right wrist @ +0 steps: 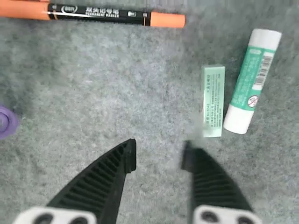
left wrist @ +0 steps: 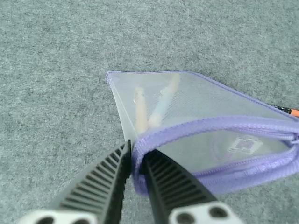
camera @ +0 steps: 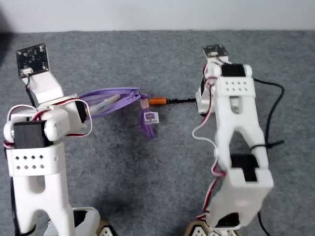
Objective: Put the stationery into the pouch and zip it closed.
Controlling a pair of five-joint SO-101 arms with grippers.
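Grey felt-like cloth covers the desk. The left end effector is pinched nearly closed on the purple zip edge of the translucent purple-trimmed mesh pouch. The pouch is held up off the desk between the arms with its mouth gaping toward the right arm. Two pale pen-like sticks are already inside. The right end effector hovers with jaws spread and nothing in them. Beside it lie a pale green rectangular eraser and a white-and-green glue stick, with an orange-and-black marker near the pouch mouth. Loading looks partly done, with the zip not yet closed. The next move likely calls for the right jaws to descend squarely over one loose item, close on it, and carry it to the held-open mouth.
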